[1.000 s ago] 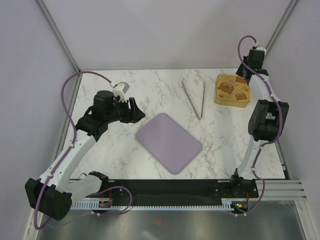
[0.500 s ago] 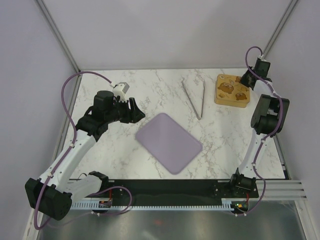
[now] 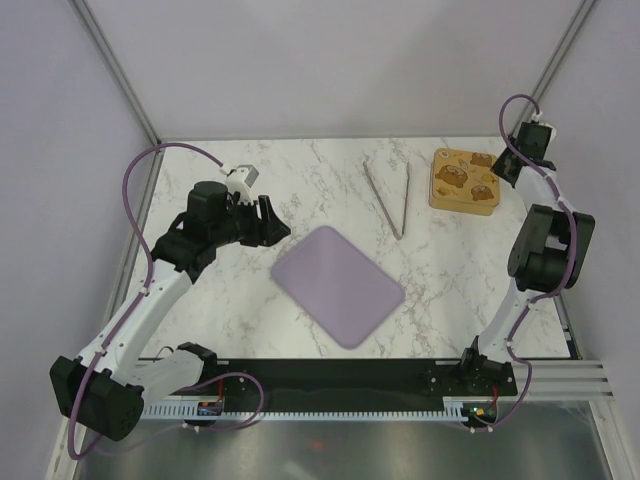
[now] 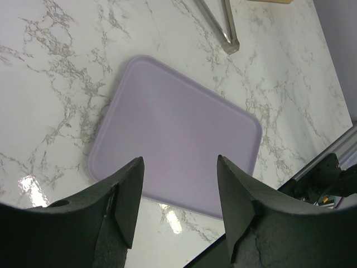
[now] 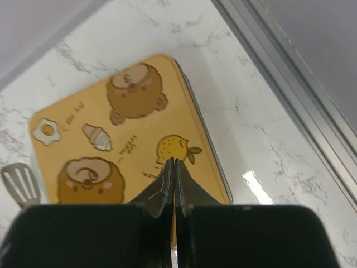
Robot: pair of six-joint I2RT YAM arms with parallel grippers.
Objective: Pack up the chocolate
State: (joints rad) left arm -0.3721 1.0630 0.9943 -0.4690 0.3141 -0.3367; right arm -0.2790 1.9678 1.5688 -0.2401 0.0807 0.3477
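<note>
No chocolate pieces show in any view. A yellow box with a closed lid printed with bears and a lemon sits at the back right; it also shows in the right wrist view. My right gripper is shut and empty, its tips just above the lid's near right part. My left gripper is open and empty, hovering left of the lilac mat, with the mat in view between its jaws.
Metal tongs lie between the mat and the box, their joined end visible in the left wrist view. A metal rail runs along the table's right edge next to the box. Purple walls enclose the table.
My right wrist has swung right and toward the table's front, from over the box toward its right edge. The left arm has not moved.
</note>
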